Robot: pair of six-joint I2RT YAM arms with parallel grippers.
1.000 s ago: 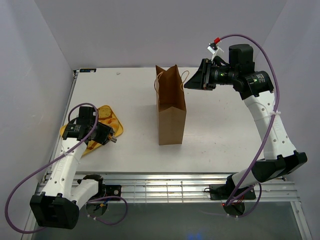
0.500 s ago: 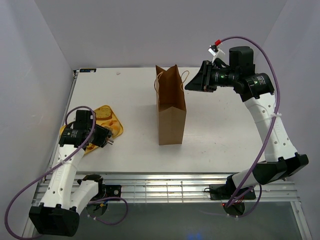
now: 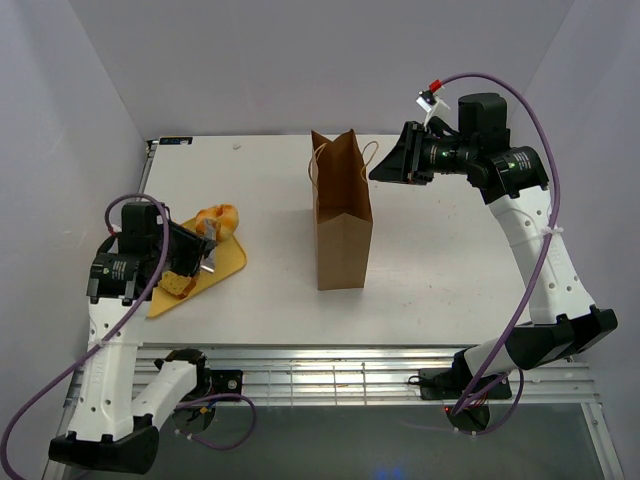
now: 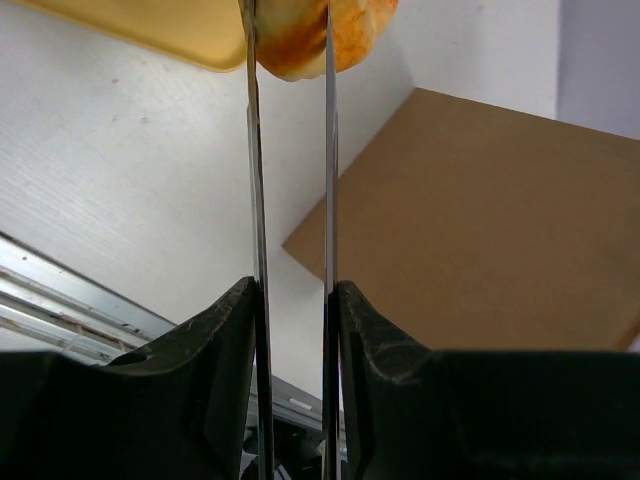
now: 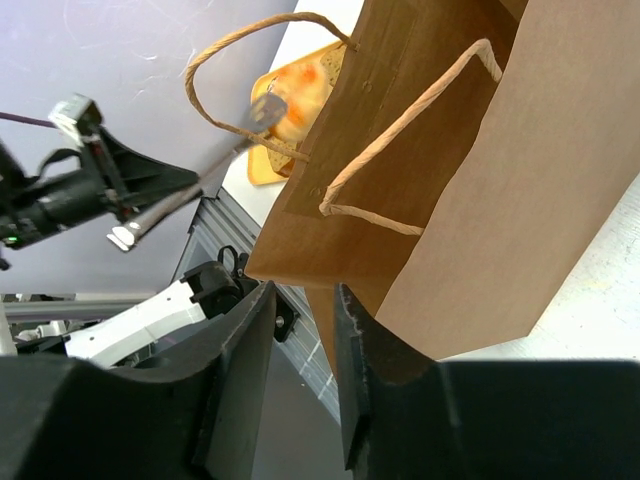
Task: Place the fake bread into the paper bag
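My left gripper (image 3: 212, 232) has long thin metal fingers and is shut on the round orange-brown bun (image 3: 220, 216) at the far corner of the yellow tray (image 3: 226, 262). In the left wrist view the bun (image 4: 290, 50) is pinched between the blades at the top edge. A yellowish bread slice (image 3: 178, 287) lies on the tray's near end. The tall brown paper bag (image 3: 342, 230) stands upright mid-table, with its top open. My right gripper (image 3: 376, 170) hovers at the bag's upper right rim by a handle. Its jaws stand a narrow gap apart with nothing between them.
The bag (image 4: 480, 210) fills the right of the left wrist view, beyond the bun. The right wrist view looks across the bag's handles (image 5: 400, 130) to the bun (image 5: 300, 95). Grey walls close in on three sides. Metal rails (image 3: 330, 375) run along the near edge.
My left arm has risen and swung back to the left, and its fingers now hold the bun at the tray's far corner. The tray shows more fully. The right arm has barely moved.
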